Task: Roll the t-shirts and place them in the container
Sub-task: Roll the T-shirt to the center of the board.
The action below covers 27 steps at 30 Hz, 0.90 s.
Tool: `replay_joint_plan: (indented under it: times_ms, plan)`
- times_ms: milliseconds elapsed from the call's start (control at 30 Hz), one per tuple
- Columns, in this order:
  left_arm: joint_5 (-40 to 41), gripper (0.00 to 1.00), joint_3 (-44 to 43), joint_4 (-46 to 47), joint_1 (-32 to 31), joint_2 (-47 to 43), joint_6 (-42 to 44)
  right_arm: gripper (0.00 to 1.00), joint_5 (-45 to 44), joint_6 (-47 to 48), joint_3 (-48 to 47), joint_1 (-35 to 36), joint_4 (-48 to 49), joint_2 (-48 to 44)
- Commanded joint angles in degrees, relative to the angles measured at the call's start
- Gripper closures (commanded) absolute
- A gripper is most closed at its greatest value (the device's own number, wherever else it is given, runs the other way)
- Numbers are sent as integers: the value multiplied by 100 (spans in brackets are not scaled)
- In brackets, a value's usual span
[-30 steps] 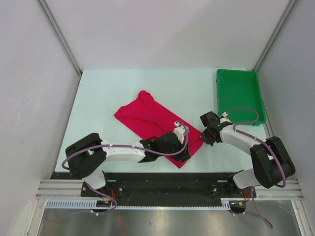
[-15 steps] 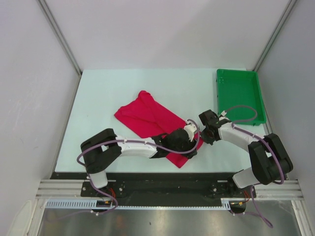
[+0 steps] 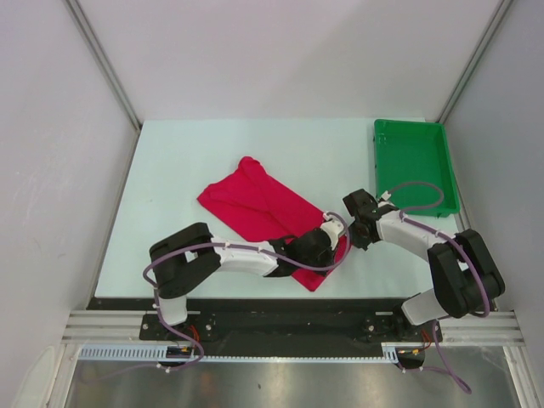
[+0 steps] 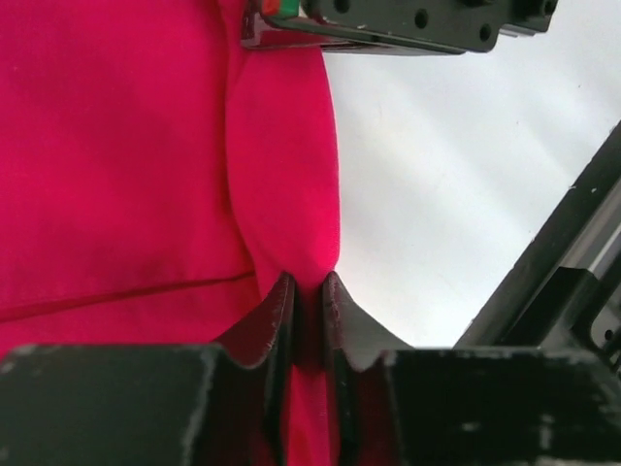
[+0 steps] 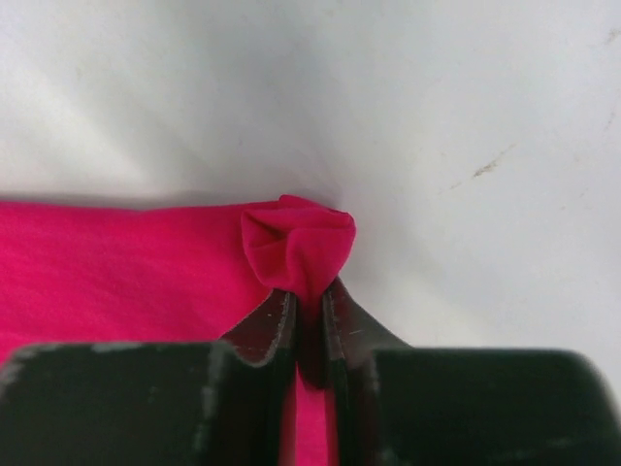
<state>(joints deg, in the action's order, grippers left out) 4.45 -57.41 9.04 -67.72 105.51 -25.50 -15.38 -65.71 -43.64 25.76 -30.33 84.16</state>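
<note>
You have the crimson t-shirt (image 3: 259, 202) lying as a long folded strip, slanted across the middle of the table (image 3: 178, 161). One end points toward the back left, and the other reaches the front edge, right of centre. Your left gripper (image 3: 330, 240) sits at the right-hand edge of that near end. From its wrist camera, its jaws are pinched almost together on a raised fold of red cloth, with flat fabric spreading to the left and bare table to the right. Your right gripper (image 3: 348, 228) meets the same edge from the other side, just beside the left one. In its own view the jaws are clamped on a small bunched corner that puffs up above the fingertips, with white table beyond it. The green tray (image 3: 412, 170) stands at the back right, well apart from the shirt.
</note>
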Motion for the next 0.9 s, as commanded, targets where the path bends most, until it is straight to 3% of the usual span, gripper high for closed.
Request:
replay_joint_plan:
  times_ms: [0,67,100,200,367,467,633,867]
  plan:
    - [83,87,-69,238,-4,22,-183,71,53,94,189,26,9,250]
    - [-5,93,150,492,66,-66,-411,55,-52,163,189,61,18,5]
    - [-136,94,238,615,101,-110,-499,41,-97,208,189,78,27,-100]
    - [-391,97,625,1081,303,-268,-912,25,-255,392,198,131,44,-566]
    - [-1059,98,1100,1530,707,-391,-1528,18,-466,638,347,333,299,-1453]
    - [-1375,98,1284,1803,901,-356,-1809,19,-484,709,505,421,475,-1955]
    - [-1543,99,1337,1804,1068,-225,-2029,41,-466,788,698,535,598,-2229]
    - [-1587,99,1311,1663,1130,-110,-2065,71,-124,1025,813,544,1326,-1851]
